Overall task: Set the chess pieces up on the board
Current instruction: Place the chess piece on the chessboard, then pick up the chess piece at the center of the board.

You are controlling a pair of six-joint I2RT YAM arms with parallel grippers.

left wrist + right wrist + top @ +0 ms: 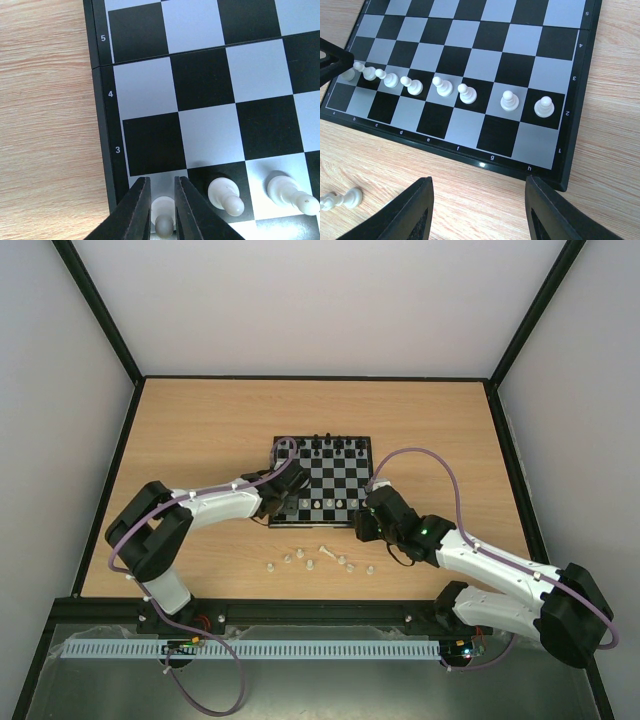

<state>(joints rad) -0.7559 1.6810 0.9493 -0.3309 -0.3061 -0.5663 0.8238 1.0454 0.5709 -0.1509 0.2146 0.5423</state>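
Observation:
The board (335,480) lies mid-table, with a row of white pawns (325,503) on its near second rank. My left gripper (283,502) is at the board's near left corner. In the left wrist view its jaws (162,180) are closed to a narrow gap around a white pawn (164,220) that stands on the corner-file square of rank 2. Two more pawns (226,196) stand to its right. My right gripper (362,523) is open and empty (479,180) over bare wood just in front of the board's near right edge (520,167).
Several loose whitish pieces (320,560) lie on the wood in front of the board; two of them show in the right wrist view (342,200). Black pieces (335,445) stand along the board's far rows. Dark rails edge the table.

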